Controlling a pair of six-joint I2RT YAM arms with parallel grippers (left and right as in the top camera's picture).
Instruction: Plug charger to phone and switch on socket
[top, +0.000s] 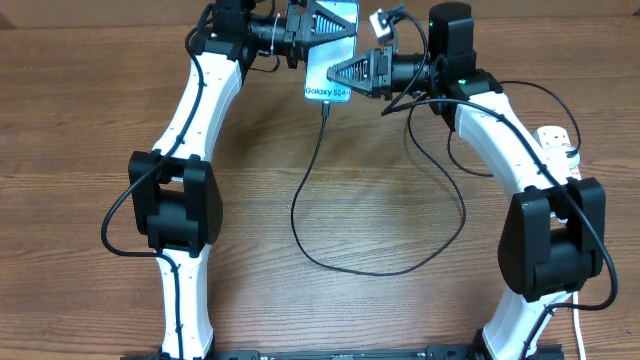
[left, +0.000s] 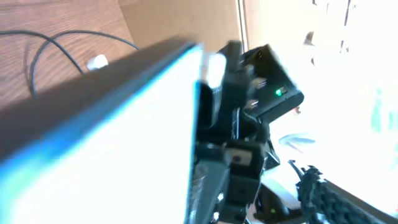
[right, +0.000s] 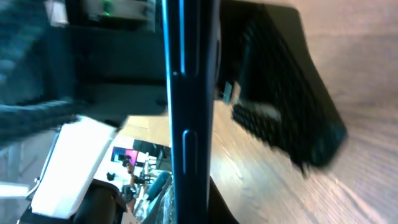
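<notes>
Right gripper (top: 337, 72) is reaching in from the right at the far side of the brown wood-grain table (top: 90, 120) and is clamping a slim rectangular black-edged phone (top: 318, 82) with a bright blue-cyan screen. The right wrist view is showing the phone's dark side edge (right: 186, 124) running upright between the black fingers (right: 286, 106), which are closed down on it. Left gripper (top: 322, 28) is sitting over the far end of the same phone, coming in from the left. How wide its jaws are standing cannot be told, as the left wrist view is blurred and the phone's glowing face (left: 112, 143) is filling most of it. The phone is lying screen-up to the overhead camera, with the "Galaxy S24" text at its near end. A long thin black charger cable (top: 300, 225) is lying in a wide loop on the table between the two arms, and its small black connector tip (top: 325, 107) is meeting the phone's near short edge. Whether the tip is fully seated is not showing. A white elongated power-strip socket (top: 556, 140) with red marks is lying at the right edge, partly hidden under the right arm, well apart from the phone.
</notes>
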